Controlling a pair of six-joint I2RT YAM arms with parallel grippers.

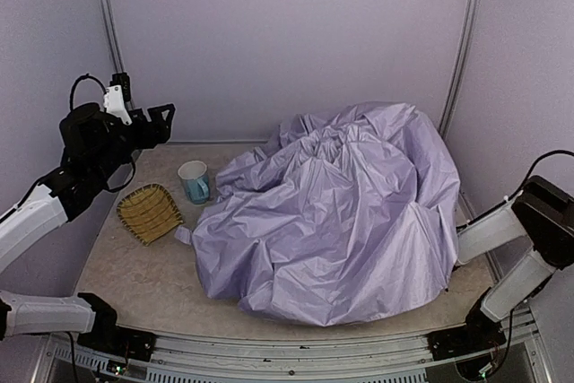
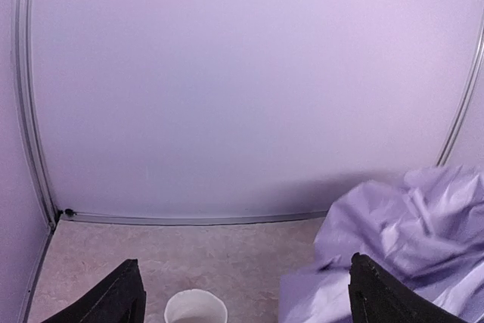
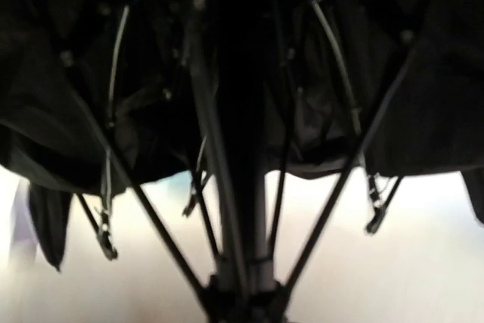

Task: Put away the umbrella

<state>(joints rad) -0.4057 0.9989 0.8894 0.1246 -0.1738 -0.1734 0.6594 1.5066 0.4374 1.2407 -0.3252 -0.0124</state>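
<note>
Umbrella (image 1: 332,213) right of left gripper (image 1: 163,123) — well apart.

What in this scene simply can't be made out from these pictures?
- Right gripper: buried under the umbrella in the top view; its own camera shows only dark, blurred ribs.
- Umbrella handle: seen in no view, under fabric or out of frame.
- Mug: cut off by the bottom edge in the left wrist view.

beige table (image 1: 134,284): mug (image 1: 194,181), wicker tray (image 1: 149,213) on it, umbrella held above it.
</note>
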